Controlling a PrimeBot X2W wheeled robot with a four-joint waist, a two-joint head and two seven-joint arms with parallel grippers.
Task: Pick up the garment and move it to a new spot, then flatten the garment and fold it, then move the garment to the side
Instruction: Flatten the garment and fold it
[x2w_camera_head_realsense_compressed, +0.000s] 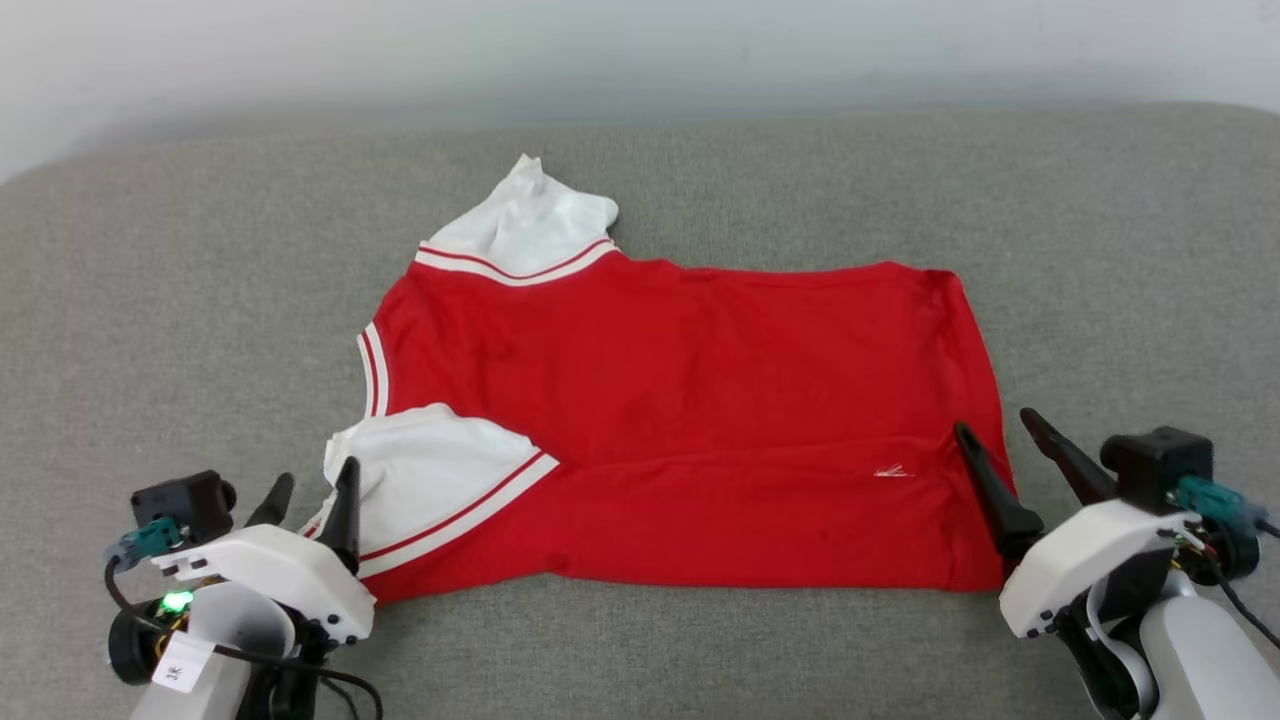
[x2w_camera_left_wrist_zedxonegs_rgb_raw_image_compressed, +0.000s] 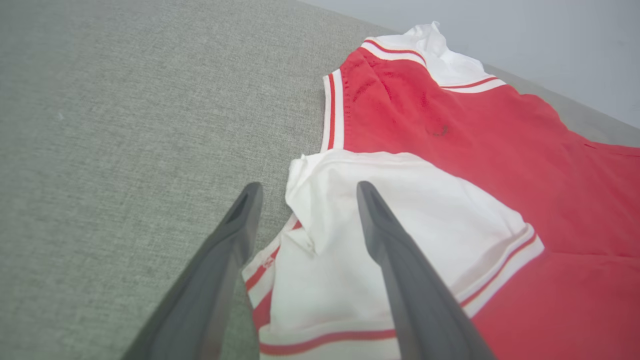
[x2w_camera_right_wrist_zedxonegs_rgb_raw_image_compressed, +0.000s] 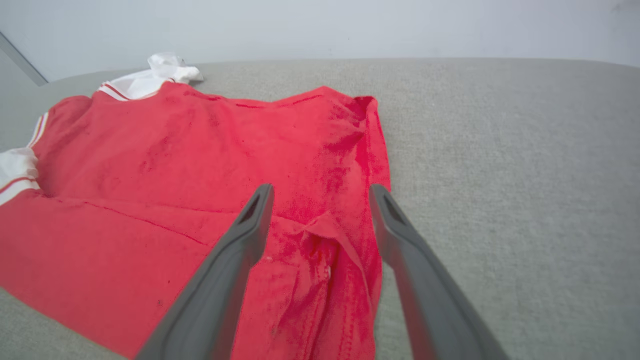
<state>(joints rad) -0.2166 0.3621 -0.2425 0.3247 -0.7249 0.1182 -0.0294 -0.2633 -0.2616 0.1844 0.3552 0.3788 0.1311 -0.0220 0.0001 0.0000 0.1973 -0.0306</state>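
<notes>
The garment is seen laid out, plain red face up, in the middle of the grey upholstered surface, with its near long edge doubled over onto the body and its white sleeves at the robot's left. The left gripper is held with fingers spread at the near sleeve's outer edge. The right gripper is likewise spread wide at the near hem corner, and nothing is pinched by either.

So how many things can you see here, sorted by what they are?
Shirts: 1, the red and white garment
Grippers: 2, the left gripper and the right gripper, both open
Grey fabric surface: 1
Total: 4
</notes>
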